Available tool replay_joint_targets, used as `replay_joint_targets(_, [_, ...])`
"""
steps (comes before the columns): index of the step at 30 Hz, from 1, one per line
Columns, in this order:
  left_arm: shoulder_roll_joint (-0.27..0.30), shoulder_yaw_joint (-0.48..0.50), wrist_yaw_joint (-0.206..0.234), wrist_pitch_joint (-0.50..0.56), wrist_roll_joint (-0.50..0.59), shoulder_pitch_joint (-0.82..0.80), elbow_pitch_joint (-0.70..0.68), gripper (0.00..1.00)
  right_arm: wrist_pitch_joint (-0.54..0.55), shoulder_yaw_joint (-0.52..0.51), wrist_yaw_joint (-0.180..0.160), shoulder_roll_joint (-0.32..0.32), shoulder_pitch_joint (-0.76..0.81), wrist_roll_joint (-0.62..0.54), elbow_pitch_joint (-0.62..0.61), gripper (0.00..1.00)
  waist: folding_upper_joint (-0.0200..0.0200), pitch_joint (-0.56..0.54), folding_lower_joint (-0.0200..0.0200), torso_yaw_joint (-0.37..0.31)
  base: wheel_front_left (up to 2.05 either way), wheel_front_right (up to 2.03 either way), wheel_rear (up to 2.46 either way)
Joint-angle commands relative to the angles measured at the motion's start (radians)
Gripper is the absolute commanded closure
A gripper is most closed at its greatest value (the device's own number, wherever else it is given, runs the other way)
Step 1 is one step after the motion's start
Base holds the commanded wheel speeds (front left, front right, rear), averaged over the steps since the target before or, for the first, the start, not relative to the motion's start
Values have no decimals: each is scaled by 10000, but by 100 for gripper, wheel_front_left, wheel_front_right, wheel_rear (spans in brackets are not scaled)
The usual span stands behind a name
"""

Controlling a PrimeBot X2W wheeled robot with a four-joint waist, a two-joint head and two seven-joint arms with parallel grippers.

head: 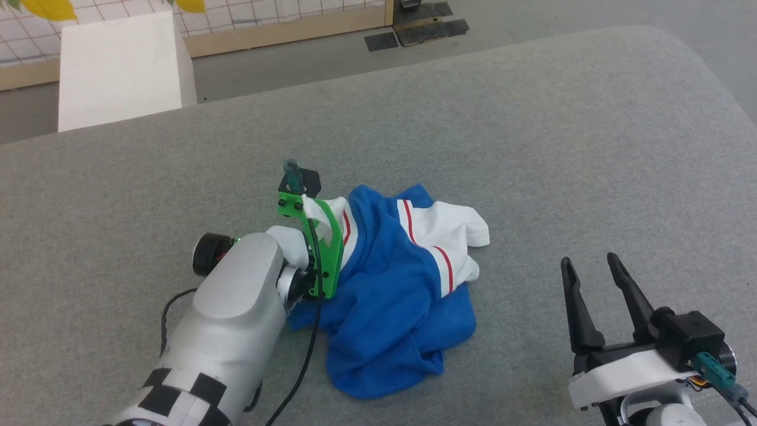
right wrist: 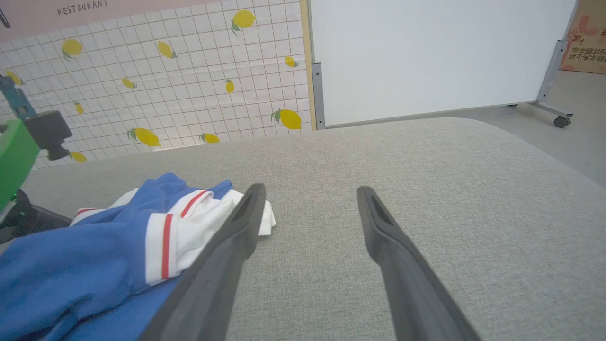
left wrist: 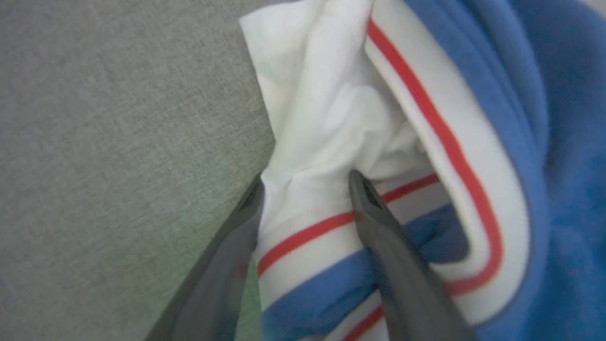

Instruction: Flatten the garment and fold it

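1. Grey woven upholstery (head: 532, 148) forms the work surface. The garment (head: 390, 296) lies crumpled in a heap near its middle, with the blue body toward the robot and the white, red-striped sleeves bunched on the far side.
2. Left gripper (left wrist: 305, 189), at the left edge of the heap. Its jaws stand wide apart, astride a fold of white sleeve (left wrist: 322, 118) that spans the gap between them. The wrist view is blurred, so it cannot be told whether the fingers (left wrist: 388, 246) press the cloth or merely flank it.
3. Green bracket (head: 325, 254) on the left wrist, tilted over the sleeve, with a black cable (head: 301, 367) trailing back along the pale forearm.
4. Right gripper (head: 587, 260), at the lower right of the head view and well apart from the garment. Its jaws are fully spread and hold nothing. It is over bare upholstery, and in its wrist view the garment lies to the left of the fingers.
5. Background: a white block (head: 118, 65) beyond the far edge, a lemon-patterned tiled wall (right wrist: 165, 85) and a white board on castors (right wrist: 426, 57)
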Motion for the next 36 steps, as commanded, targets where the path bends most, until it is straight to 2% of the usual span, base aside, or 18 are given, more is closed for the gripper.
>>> replay_joint_targets(1, [133,-88,-11,-501,246,184,-13,100,-76,0,-15,7,-153,65,45,0,60,-14,-1,43,0,0,0])
replay_joint_targets(2, [194,-1,112,-1128,297,187,-226,100,-83,17,-15,7,-166,72,59,0,60,-46,-1,66,0,0,0])
replay_joint_targets(5, [274,682,661,-3968,197,472,-1051,100,-105,39,-15,7,-214,60,95,0,60,-208,-1,159,0,0,0])
replay_joint_targets(7, [308,1148,843,-5564,7,849,-1494,100,-114,-18,-15,7,-212,47,111,0,60,-336,-1,268,0,0,0])
replay_joint_targets(10, [348,1822,954,-7135,-457,1669,-2051,100,-120,-153,-15,7,-112,25,125,0,60,-558,-1,557,0,0,0])
replay_joint_targets(13, [536,2237,1066,-7723,-770,2562,-2493,100,-99,-219,-15,7,19,12,124,0,60,-749,-1,873,0,0,0])
replay_joint_targets(18, [806,2531,1059,-8044,-1102,3825,-3446,100,-8,-312,-15,7,203,-42,86,0,60,-997,-1,1397,0,0,0])
replay_joint_targets(19, [787,2541,1006,-8058,-1171,3935,-3626,95,10,-313,-15,7,215,-45,69,0,60,-1010,-1,1462,0,0,0])
replay_joint_targets(20, [782,2478,935,-8046,-1178,4020,-3829,24,31,-300,-15,7,211,-44,48,0,60,-1015,-1,1520,0,0,0])
replay_joint_targets(21, [777,2413,897,-8033,-1158,4055,-3974,0,49,-274,-15,7,190,-44,35,0,60,-1013,-1,1539,0,0,0])
replay_joint_targets(29, [652,1650,758,-7171,-804,3356,-4172,0,69,-43,-15,7,9,53,-26,0,60,-729,-1,1215,0,0,0])
replay_joint_targets(33, [631,1233,707,-6076,-635,2482,-3433,0,32,22,-15,7,-65,140,-1,0,60,-335,-1,819,0,0,0])
replay_joint_targets(36, [646,912,593,-4856,-599,1809,-2622,0,-24,94,-15,7,-186,226,51,0,60,-15,-1,457,0,0,0])
